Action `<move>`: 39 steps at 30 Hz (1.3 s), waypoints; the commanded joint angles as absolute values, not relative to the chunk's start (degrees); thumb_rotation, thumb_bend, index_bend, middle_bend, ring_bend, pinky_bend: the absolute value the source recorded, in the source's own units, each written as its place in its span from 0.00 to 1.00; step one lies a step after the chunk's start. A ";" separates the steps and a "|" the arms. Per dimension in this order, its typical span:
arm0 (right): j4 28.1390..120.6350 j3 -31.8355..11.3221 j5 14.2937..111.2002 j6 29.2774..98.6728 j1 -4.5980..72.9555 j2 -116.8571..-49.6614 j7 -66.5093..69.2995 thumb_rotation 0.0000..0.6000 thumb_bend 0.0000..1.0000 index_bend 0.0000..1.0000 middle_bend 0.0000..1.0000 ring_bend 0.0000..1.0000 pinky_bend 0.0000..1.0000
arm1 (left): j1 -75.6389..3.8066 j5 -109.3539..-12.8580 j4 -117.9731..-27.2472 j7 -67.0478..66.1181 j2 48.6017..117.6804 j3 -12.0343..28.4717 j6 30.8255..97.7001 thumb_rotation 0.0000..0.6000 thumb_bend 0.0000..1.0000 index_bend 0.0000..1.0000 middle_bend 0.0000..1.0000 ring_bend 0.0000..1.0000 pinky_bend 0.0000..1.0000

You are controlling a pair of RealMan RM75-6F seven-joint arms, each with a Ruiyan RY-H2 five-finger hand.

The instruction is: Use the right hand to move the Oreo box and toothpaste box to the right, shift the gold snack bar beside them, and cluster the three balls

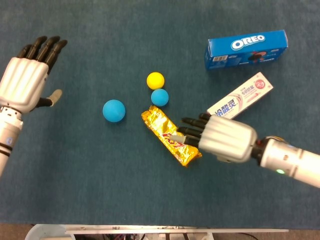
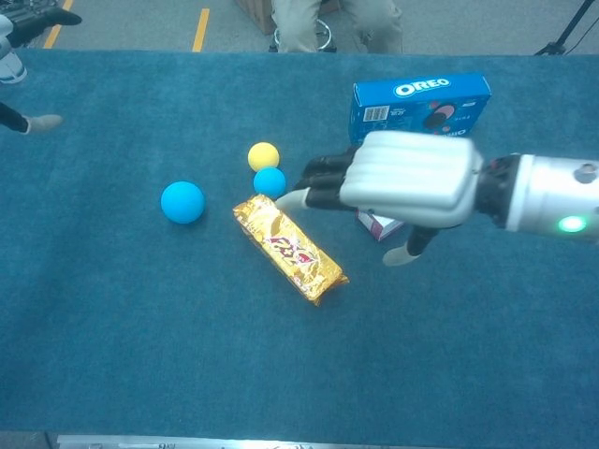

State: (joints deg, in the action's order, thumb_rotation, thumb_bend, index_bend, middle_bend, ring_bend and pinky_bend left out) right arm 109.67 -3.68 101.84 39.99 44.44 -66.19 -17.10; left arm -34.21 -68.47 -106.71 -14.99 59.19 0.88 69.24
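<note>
Three balls (image 1: pixel 155 80) sit at ten o'clock of the gold snack bar (image 1: pixel 167 134), over which the right hand (image 1: pixel 222 139) hovers, fingers spread and empty (left hand (image 1: pixel 26 80) likewise splayed, far at nine o'clock).

You've got blue carpet (image 1: pixel 100 190) covering the table. Past its far edge: grey floor (image 2: pixel 140 23) with yellow tape strips (image 2: pixel 200 28), plus someone's legs (image 2: pixel 337 23) by a stool.

Three balls (image 1: pixel 155 80) — two boxes (image 1: pixel 247 48) — one snack bar (image 1: pixel 162 128).
</note>
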 commanded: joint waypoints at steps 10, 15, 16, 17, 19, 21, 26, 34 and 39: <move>102.73 -3.08 101.67 36.64 49.52 -71.57 -20.41 1.00 0.00 0.00 0.08 0.03 0.27 | -30.16 -71.04 -106.52 -12.76 57.57 0.64 70.28 1.00 0.26 0.00 0.07 0.04 0.16; 100.32 -2.52 101.49 35.47 50.99 -72.92 -21.86 1.00 0.00 0.00 0.07 0.03 0.27 | -28.79 -72.27 -106.29 -11.99 57.31 0.39 70.16 1.00 0.26 0.00 0.07 0.04 0.15; 99.87 -2.49 101.26 35.19 51.22 -73.41 -22.17 1.00 0.00 0.00 0.07 0.03 0.27 | -28.58 -72.44 -106.32 -11.72 57.25 0.39 70.10 1.00 0.26 0.00 0.07 0.04 0.15; 99.40 -2.51 101.02 34.96 51.46 -74.02 -22.52 1.00 0.00 0.00 0.07 0.03 0.27 | -28.34 -72.64 -106.39 -11.39 57.15 0.38 70.06 1.00 0.26 0.00 0.07 0.04 0.15; 98.29 -2.69 100.37 34.47 51.97 -75.55 -23.64 1.00 0.00 0.00 0.07 0.03 0.27 | -27.84 -73.22 -106.60 -10.68 56.77 0.31 69.96 1.00 0.26 0.00 0.07 0.04 0.15; 97.20 -3.04 99.58 34.20 52.33 -77.19 -25.29 1.00 0.00 0.00 0.07 0.03 0.26 | -27.36 -73.91 -106.69 -9.96 56.32 0.30 69.96 1.00 0.26 0.00 0.07 0.04 0.15; 94.97 -3.52 96.31 31.85 53.32 -79.98 -29.25 1.00 0.00 0.00 0.07 0.03 0.26 | -26.02 -75.43 -107.10 -7.34 55.14 0.30 70.15 1.00 0.26 0.00 0.07 0.04 0.13; 91.17 -3.67 94.06 33.41 53.45 -84.94 -34.99 1.00 0.00 0.00 0.07 0.03 0.25 | -24.72 -77.49 -106.58 -3.86 53.95 0.36 69.58 1.00 0.26 0.00 0.07 0.04 0.13; 89.66 -3.81 93.04 34.82 53.63 -88.83 -38.46 1.00 0.00 0.00 0.07 0.03 0.25 | -23.77 -78.72 -106.48 -2.64 53.34 0.47 70.00 1.00 0.26 0.00 0.07 0.04 0.13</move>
State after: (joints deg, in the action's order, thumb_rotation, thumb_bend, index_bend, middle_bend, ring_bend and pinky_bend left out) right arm 90.36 -3.73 93.44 34.09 53.52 -87.61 -37.22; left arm -23.88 -78.60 -106.52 -2.76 53.45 0.45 69.92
